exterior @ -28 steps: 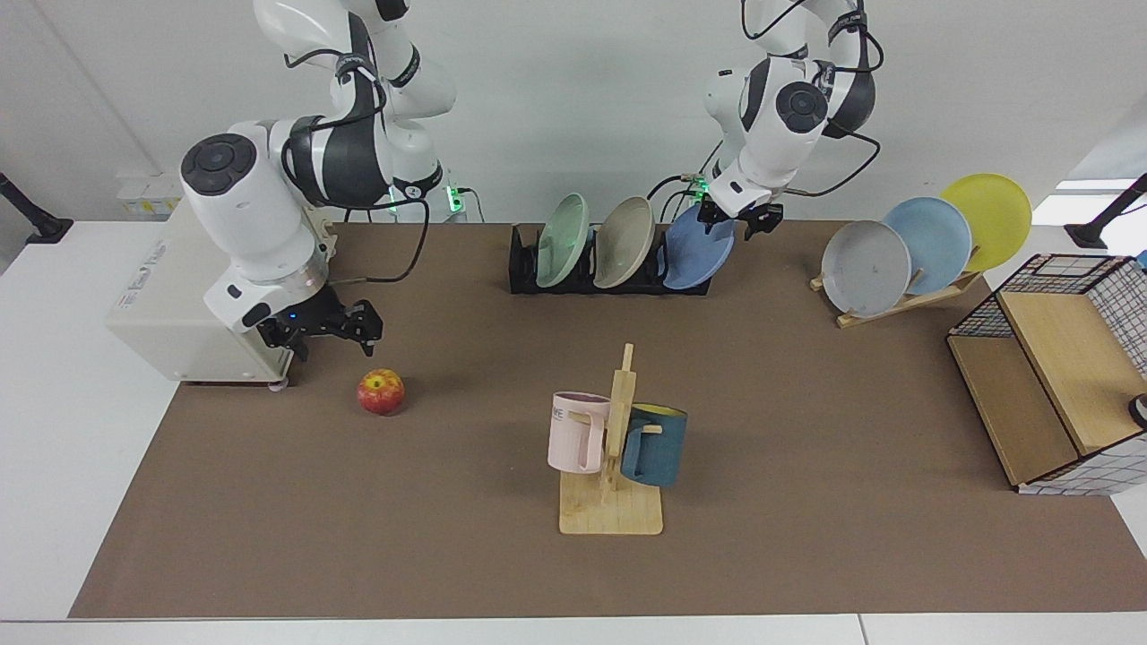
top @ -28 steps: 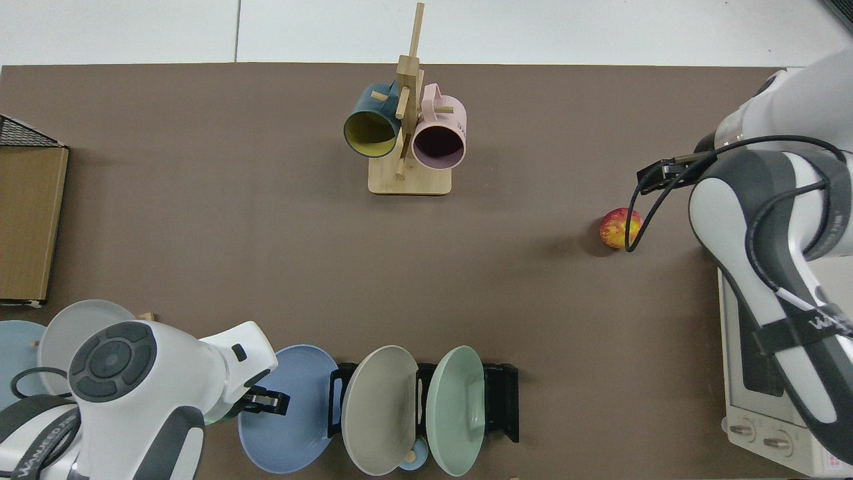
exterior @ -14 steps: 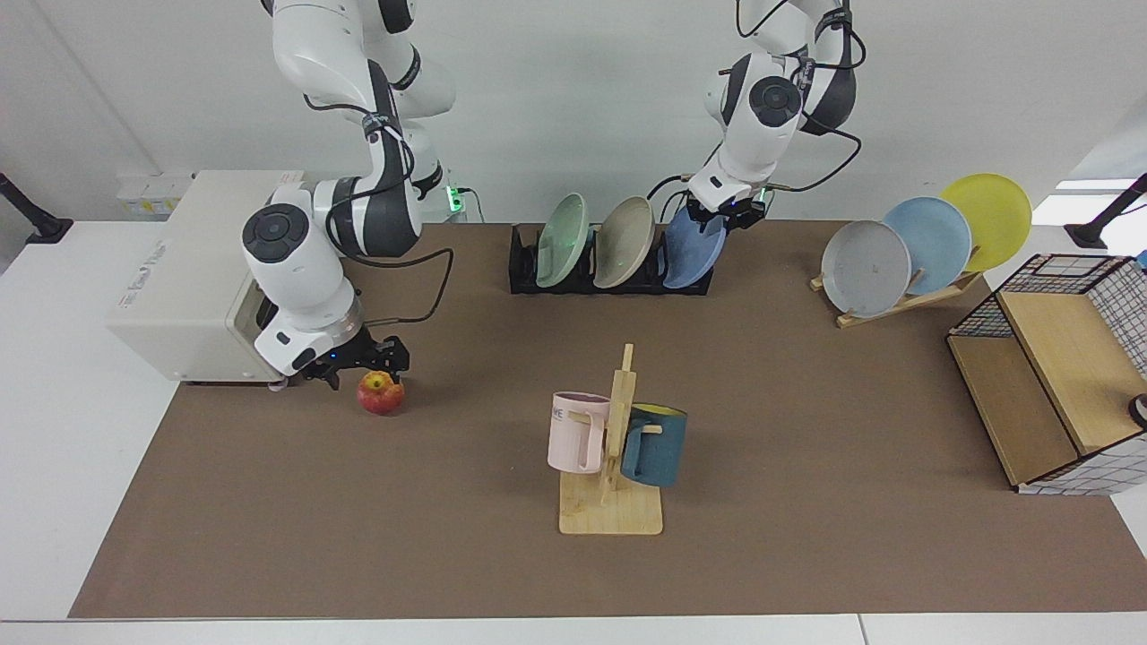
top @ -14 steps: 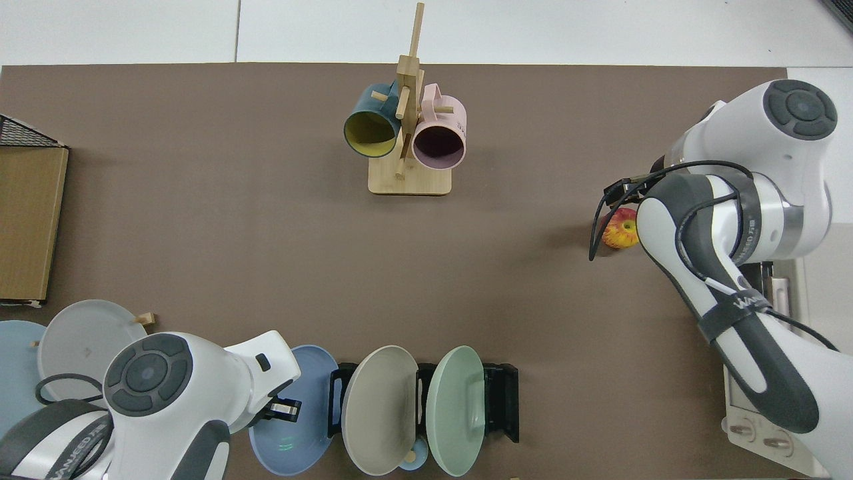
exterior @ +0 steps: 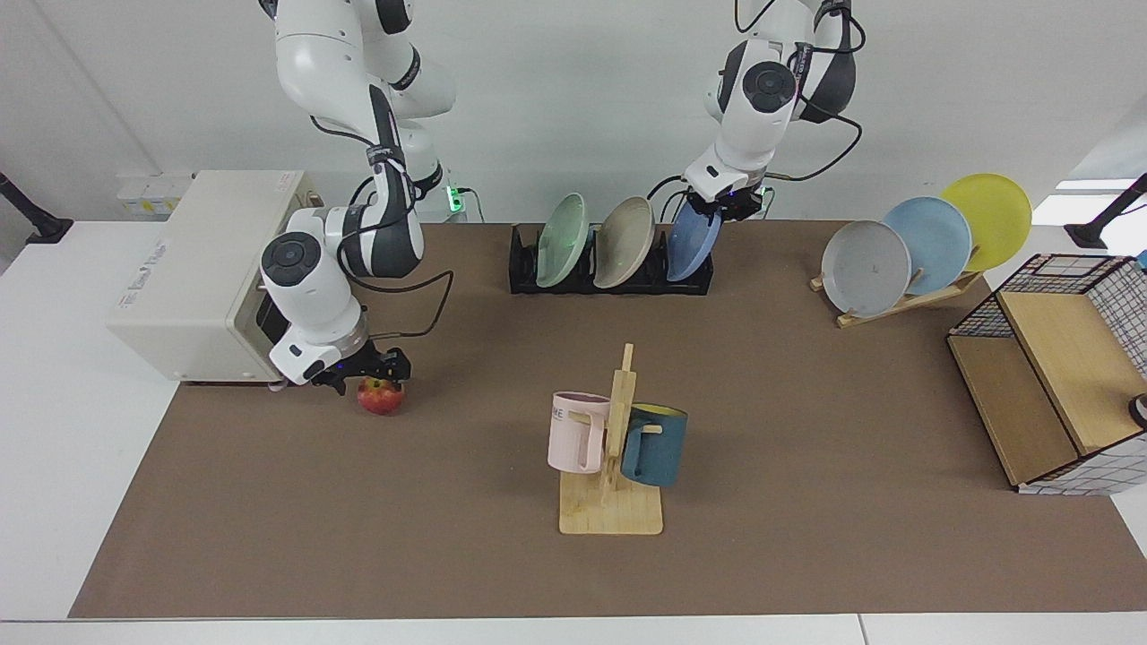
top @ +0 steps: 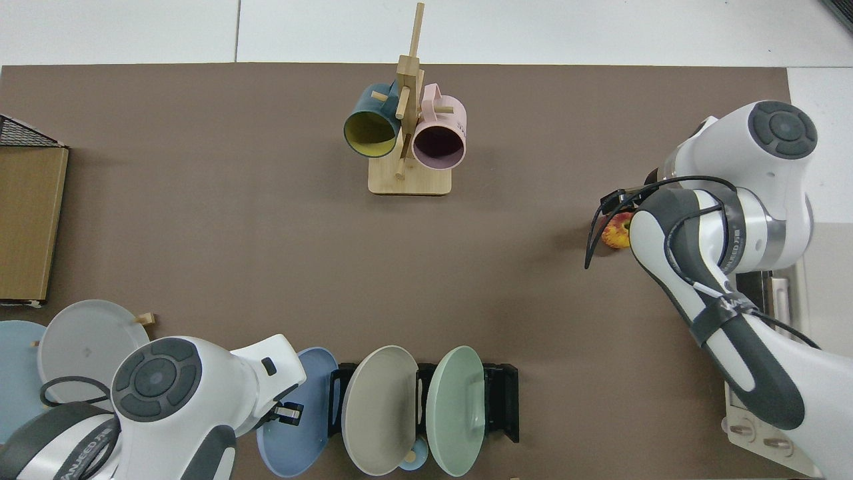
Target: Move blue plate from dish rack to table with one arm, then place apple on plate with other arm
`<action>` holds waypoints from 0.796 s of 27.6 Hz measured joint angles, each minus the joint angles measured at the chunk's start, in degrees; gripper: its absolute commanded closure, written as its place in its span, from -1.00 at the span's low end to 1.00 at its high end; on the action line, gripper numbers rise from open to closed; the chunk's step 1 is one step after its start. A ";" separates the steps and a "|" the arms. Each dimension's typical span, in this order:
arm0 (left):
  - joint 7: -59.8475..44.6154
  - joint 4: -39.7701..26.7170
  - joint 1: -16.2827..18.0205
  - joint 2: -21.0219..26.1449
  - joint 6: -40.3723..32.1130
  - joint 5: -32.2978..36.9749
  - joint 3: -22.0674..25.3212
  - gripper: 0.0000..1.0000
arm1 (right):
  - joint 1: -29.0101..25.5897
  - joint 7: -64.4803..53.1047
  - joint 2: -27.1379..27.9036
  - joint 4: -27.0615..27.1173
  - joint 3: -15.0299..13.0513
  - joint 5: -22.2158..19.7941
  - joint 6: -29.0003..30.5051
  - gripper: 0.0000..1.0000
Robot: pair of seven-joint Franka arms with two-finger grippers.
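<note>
While the blue plate (exterior: 692, 244) stands racked, left gripper (exterior: 728, 211) fingers grasping its rim, right gripper (exterior: 376, 372) fingers spread over the apple (exterior: 381, 397).

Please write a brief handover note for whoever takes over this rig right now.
Left gripper: at the top rim of the blue plate, which stands in the dish rack; grip unconfirmed.
Right gripper: down at the apple on the table; grasp unconfirmed.
Done: nothing placed yet.
Left: lift the plate out, lay it on the table, then set the apple on it.
</note>
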 measured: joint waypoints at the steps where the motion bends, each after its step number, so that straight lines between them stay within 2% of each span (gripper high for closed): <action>1: -0.20 0.50 0.02 -0.03 -0.17 0.38 0.04 1.00 | 0.00 0.00 0.01 -0.42 0.00 0.00 0.43 -1.00; 6: -0.63 3.76 0.70 -0.06 -0.94 2.42 0.51 1.00 | 0.02 0.00 0.16 -1.69 0.04 0.00 0.91 -1.00; 14: -0.65 7.89 4.57 0.38 -0.51 3.10 0.83 1.00 | 0.02 0.00 0.90 -3.09 0.04 0.00 2.53 -1.00; 18: -0.65 8.72 5.33 1.53 2.45 3.06 1.66 1.00 | 0.02 0.00 1.33 -3.72 0.04 0.00 3.90 -1.00; 22: -0.45 10.01 5.33 4.30 5.98 1.22 4.47 1.00 | 0.02 0.00 1.52 -4.05 0.04 0.00 4.31 -1.00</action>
